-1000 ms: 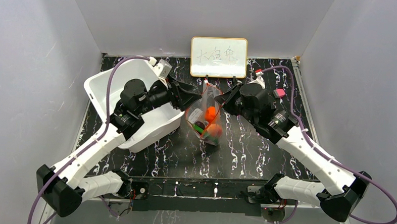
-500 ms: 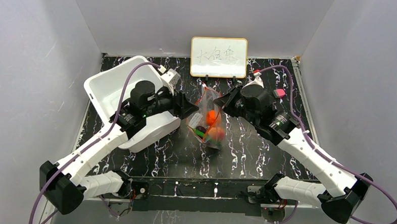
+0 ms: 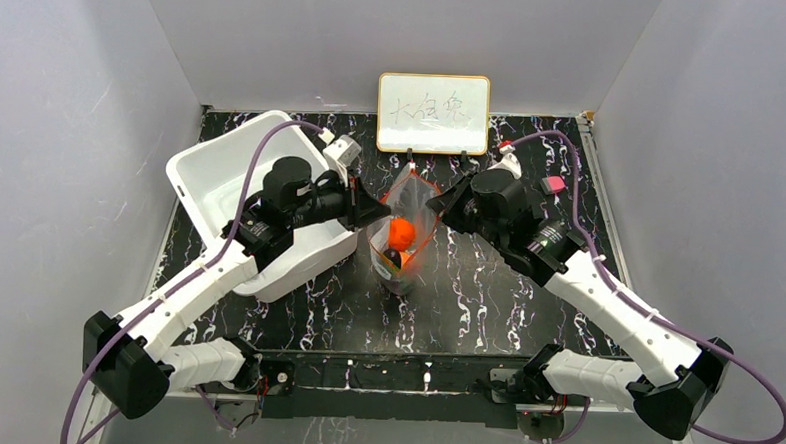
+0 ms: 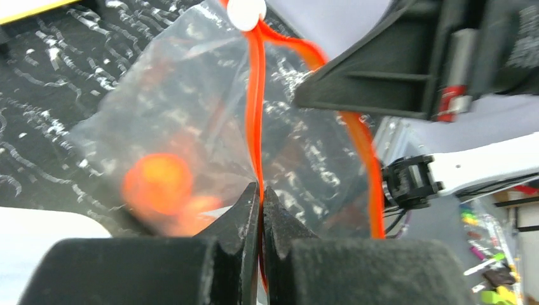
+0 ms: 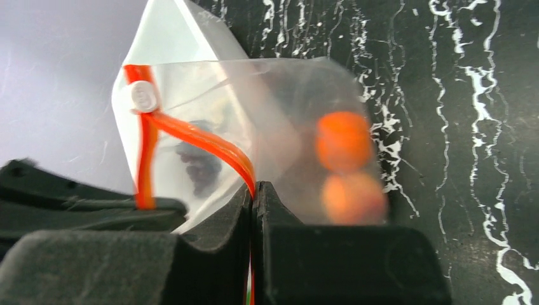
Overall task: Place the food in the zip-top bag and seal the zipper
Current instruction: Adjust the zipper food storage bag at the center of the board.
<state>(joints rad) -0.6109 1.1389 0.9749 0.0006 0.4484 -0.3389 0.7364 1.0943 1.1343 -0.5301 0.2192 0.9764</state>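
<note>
The zip-top bag (image 3: 406,215) hangs between both grippers over the black marbled table, its mouth facing the back. Inside it lies the food: an orange fruit (image 3: 401,230) above darker pieces (image 3: 394,259). My left gripper (image 3: 381,211) is shut on the zipper (image 4: 255,95) at the mouth's left side. My right gripper (image 3: 439,205) is shut on the zipper (image 5: 203,141) at the right side. A white slider (image 4: 246,11) sits at the strip's far end. Between the two grips the red-orange strips part in a narrow loop. Two blurred orange fruits (image 5: 344,141) show through the plastic.
A white plastic bin (image 3: 204,160) stands tilted at the left, under my left arm. A small whiteboard (image 3: 433,114) with writing stands at the back wall. Grey walls close in the table on three sides.
My left gripper has moved in to the bag's mouth and closed on the zipper strip. The bag has been drawn narrower and shifted slightly left. My right gripper has kept its grip.
</note>
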